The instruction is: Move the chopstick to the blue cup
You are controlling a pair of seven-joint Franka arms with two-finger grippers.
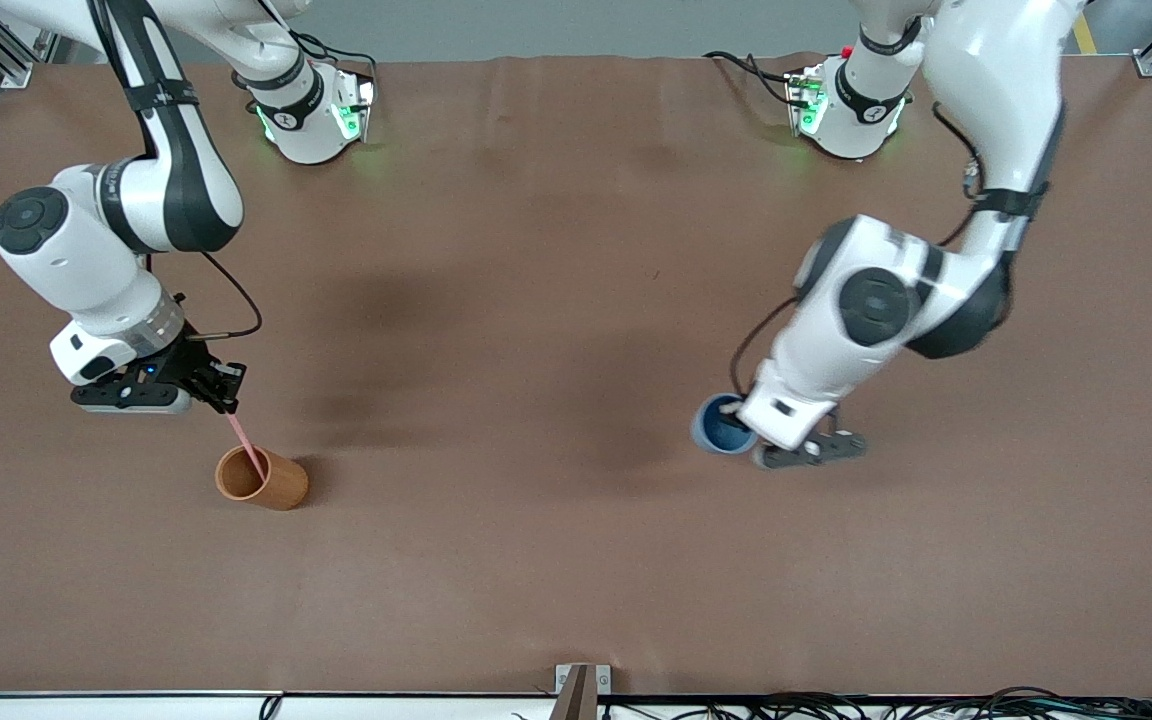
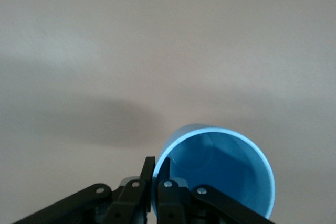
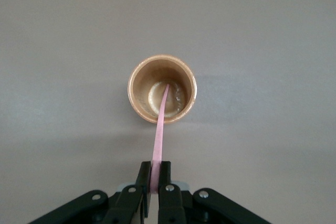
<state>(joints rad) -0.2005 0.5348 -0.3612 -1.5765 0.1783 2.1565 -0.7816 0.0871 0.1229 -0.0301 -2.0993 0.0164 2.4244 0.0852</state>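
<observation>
The pale-pink chopstick [image 1: 247, 446] stands slanted in the orange-brown cup [image 1: 262, 479], toward the right arm's end of the table. My right gripper [image 1: 227, 400] is shut on the chopstick's upper end [image 3: 158, 150], just above that cup [image 3: 162, 88], with the stick's lower end inside it. The blue cup [image 1: 721, 425] is held up off the table, toward the left arm's end. My left gripper [image 1: 742, 432] is shut on the blue cup's rim [image 2: 159, 162], one finger inside the cup [image 2: 220, 174] and one outside.
The brown table [image 1: 536, 330] is bare between the two cups. The arms' bases stand along its farthest edge.
</observation>
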